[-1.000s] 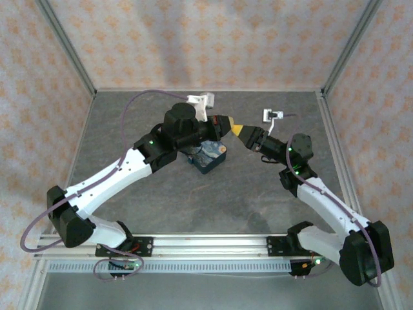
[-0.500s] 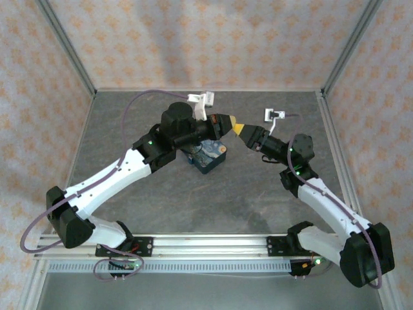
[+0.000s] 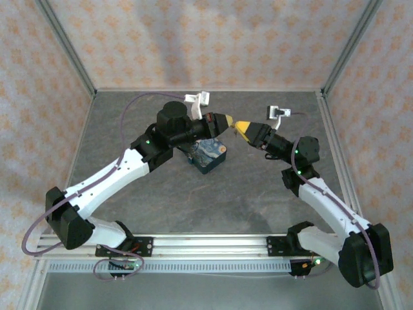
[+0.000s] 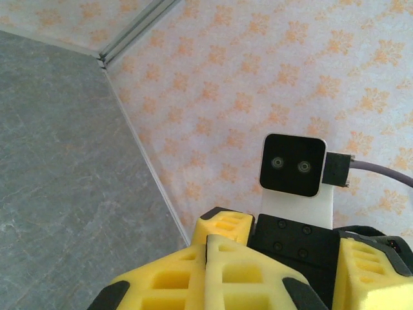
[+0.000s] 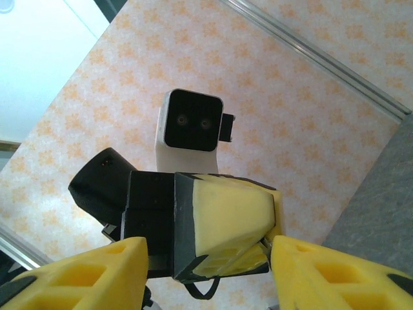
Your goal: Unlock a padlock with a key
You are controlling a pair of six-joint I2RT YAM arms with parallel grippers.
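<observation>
A box (image 3: 210,155) sits on the worktop (image 3: 193,200), below the left gripper (image 3: 226,121), whose fingers are pressed together. The right gripper (image 3: 241,126), fingers spread apart, meets it tip to tip.

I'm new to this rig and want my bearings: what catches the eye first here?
The two arms meet tip to tip above the table's far middle: the left gripper, shut, points into the open right gripper. Near them the starry-night box sits on the grey table, partly hidden by the left arm's wrist.
</observation>
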